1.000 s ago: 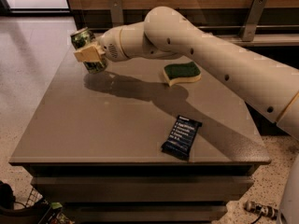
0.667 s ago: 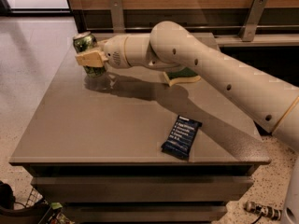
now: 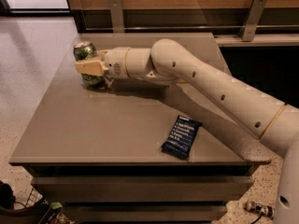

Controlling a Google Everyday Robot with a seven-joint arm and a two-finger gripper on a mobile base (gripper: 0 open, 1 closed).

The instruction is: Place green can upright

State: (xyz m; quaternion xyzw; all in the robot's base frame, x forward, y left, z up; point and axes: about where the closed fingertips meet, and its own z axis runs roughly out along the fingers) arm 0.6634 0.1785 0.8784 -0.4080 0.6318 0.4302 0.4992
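**Gripper clamped on green can at ten o'clock**

Its fingers were closed across the can's middle, near the table's ten o'clock corner. The can looked upright, base about at the surface. Likely light, thin-walled and slick, so a gentle mid-body side grip suited it.

Smooth cream-white tubular arm, dotted with dark screw holes, tan band near its base; pale yellow two-finger gripper upper left, clamped on the dark green metal can.

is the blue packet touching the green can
No: the blue packet lies near the front edge; the gripper holds the green can far back.
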